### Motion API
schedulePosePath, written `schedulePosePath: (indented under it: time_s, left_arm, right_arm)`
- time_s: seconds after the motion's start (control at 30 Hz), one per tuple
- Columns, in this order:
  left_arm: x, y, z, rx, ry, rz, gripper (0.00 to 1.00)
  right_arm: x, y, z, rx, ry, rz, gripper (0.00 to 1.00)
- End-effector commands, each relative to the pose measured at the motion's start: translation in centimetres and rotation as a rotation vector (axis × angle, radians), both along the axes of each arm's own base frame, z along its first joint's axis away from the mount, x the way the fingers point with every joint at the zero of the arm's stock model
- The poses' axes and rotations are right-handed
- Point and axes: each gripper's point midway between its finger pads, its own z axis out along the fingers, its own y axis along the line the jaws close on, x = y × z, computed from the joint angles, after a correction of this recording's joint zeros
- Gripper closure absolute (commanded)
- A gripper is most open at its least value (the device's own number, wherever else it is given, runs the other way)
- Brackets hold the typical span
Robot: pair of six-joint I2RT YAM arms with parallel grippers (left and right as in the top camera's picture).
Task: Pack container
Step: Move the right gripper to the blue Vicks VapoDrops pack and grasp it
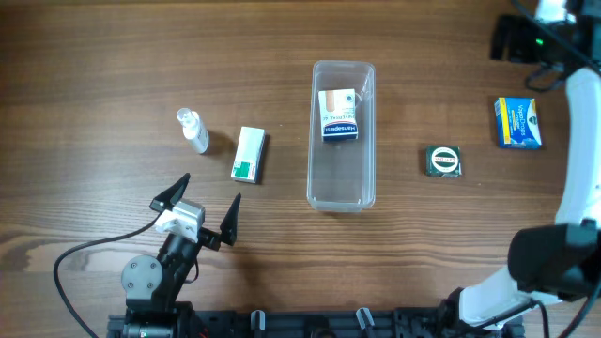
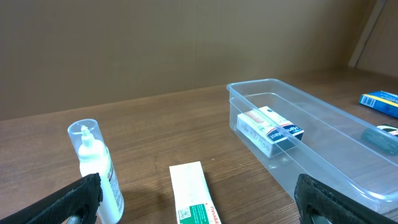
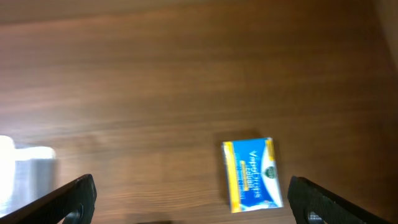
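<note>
The container point(image 1: 342, 192) is a long clear plastic bin at the table's middle, with one white and blue box point(image 1: 339, 115) lying in its far end. It also shows in the left wrist view point(image 2: 323, 149). My left gripper point(image 1: 199, 208) is open and empty near the front left, short of a white and green box point(image 1: 249, 153) and a small white bottle point(image 1: 193, 130). My right gripper point(image 3: 193, 199) is open and empty, high at the far right above a blue and yellow box point(image 1: 517, 123). A dark green square packet point(image 1: 442, 161) lies right of the container.
The right arm point(image 1: 573, 178) runs along the table's right edge. A black cable point(image 1: 70, 258) loops at the front left. The white and green box point(image 2: 194, 199) and the bottle point(image 2: 96, 165) lie between the left fingers' line of sight.
</note>
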Motion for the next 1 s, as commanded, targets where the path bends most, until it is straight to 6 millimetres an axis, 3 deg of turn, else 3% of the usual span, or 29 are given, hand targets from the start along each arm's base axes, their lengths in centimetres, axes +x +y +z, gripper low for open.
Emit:
schedulePosePath:
  time_s: [0.0,0.07,0.2,0.33,0.57,0.97]
  left_arm:
    - [0.1,0.2,-0.1,0.008,-0.003,0.010,0.00]
    - [0.1,0.2,-0.1,0.008,-0.002,0.010,0.00]
    - [0.1,0.2,-0.1,0.008,-0.003,0.010,0.00]
    - [0.1,0.2,-0.1,0.008,-0.003,0.010,0.00]
    - [0.1,0.2,-0.1,0.008,-0.003,0.010,0.00]
    - [0.1,0.2,-0.1,0.008,-0.003,0.010,0.00]
  right_arm:
    - [0.0,-2.3,-5.3,0.011,0.103,0.077,0.01]
    - [-0.7,-5.1,-7.0,0.013,0.143,0.044,0.00]
    - [-1.4,-7.6,-9.8,0.009,0.209,0.051,0.00]
    - [-1.8,-9.8,-14.1,0.039,0.286,0.036,0.00]
    - [-2.4,-9.8,-20.5,0.110,0.408,0.041,0.00]
    - [-3.5,-9.8,-24.4,0.133,0.496,0.034,0.00]
